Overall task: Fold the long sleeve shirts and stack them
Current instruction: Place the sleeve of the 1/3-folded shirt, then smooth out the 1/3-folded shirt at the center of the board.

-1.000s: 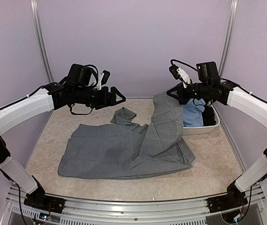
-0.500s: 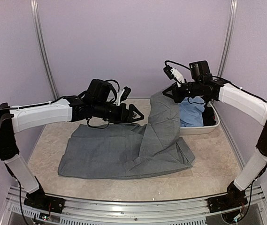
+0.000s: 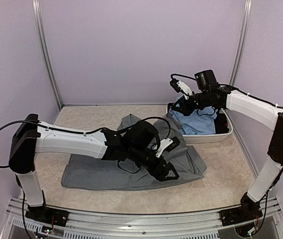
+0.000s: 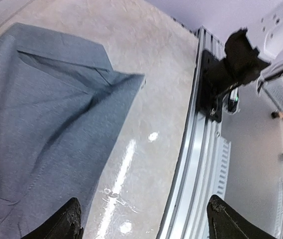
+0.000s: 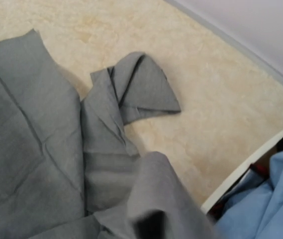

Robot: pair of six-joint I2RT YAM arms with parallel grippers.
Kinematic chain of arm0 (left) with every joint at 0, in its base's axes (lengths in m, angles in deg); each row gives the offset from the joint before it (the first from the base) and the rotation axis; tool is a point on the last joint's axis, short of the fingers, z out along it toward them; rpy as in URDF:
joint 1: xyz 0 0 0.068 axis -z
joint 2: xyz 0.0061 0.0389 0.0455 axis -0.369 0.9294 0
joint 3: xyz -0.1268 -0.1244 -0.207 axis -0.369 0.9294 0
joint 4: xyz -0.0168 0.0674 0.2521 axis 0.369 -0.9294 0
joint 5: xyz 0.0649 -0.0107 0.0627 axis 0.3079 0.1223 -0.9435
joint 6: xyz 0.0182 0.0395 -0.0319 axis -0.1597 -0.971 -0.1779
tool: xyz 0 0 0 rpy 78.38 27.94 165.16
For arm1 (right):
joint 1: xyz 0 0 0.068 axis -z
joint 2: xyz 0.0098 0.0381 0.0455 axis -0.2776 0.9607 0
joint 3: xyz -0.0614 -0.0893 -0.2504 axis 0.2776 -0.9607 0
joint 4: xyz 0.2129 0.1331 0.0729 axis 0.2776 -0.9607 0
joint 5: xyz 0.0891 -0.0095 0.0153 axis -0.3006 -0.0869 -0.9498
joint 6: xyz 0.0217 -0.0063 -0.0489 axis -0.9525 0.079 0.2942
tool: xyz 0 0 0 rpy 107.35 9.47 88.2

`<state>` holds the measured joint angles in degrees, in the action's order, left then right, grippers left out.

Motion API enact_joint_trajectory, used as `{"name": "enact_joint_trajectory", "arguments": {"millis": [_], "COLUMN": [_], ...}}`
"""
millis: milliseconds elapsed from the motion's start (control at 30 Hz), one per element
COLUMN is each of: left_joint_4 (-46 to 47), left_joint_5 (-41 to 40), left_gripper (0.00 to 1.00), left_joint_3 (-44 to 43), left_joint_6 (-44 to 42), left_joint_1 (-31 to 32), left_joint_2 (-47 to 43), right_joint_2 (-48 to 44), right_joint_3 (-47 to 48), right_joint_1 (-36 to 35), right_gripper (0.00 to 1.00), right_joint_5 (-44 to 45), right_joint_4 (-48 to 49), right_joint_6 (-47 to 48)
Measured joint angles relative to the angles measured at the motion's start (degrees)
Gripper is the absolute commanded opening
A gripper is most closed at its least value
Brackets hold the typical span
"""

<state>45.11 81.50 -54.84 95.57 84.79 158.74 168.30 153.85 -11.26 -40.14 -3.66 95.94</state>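
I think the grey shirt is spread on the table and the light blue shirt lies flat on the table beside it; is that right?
Not quite: the light blue shirt lies bunched in the white basin, not flat on the table, as the top external view shows. The grey shirt is indeed spread on the table.

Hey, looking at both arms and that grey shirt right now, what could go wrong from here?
1. In the right wrist view, grey cloth rises close up to the right gripper. If it is caught, pulling away could drag the grey shirt toward the basin.
2. The left gripper hangs open over the shirt's edge near the front rail. A grab there might catch only one layer.
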Motion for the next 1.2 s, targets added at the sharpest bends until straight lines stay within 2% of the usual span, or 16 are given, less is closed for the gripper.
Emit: {"name": "enact_joint_trajectory", "arguments": {"millis": [100, 300, 600, 1000, 1200], "left_joint_4": [-2.6, -5.8, -6.2, -6.2, -4.8], "left_joint_5": [-3.3, -11.3, -18.4, -16.7, -15.7], "left_gripper": [0.82, 0.82, 0.73, 0.72, 0.75], "left_joint_3": [-3.1, -13.2, -14.1, -12.9, -11.9], "left_joint_6": [-4.3, -10.5, -14.6, -18.4, -18.6], "left_joint_1": [4.0, 7.0, 7.7, 14.0, 14.0], "left_joint_2": [5.2, 15.1, 19.1, 19.7, 19.6], "right_joint_2": [0.5, 1.0, 1.0, 1.0, -3.4], "right_joint_3": [0.1, 0.2, 0.2, -2.5, -12.1], "right_joint_1": [0.0, 0.0, 0.0, 0.0, 0.0], "right_gripper": [0.09, 0.04, 0.03, 0.05, 0.13], "right_joint_5": [0.2, 0.2, 0.3, 1.0, 0.5], "right_joint_4": [-1.7, -3.8, -4.7, -4.9, -4.9], "right_joint_6": [-0.1, -0.1, -0.1, -0.7, -4.5]}}
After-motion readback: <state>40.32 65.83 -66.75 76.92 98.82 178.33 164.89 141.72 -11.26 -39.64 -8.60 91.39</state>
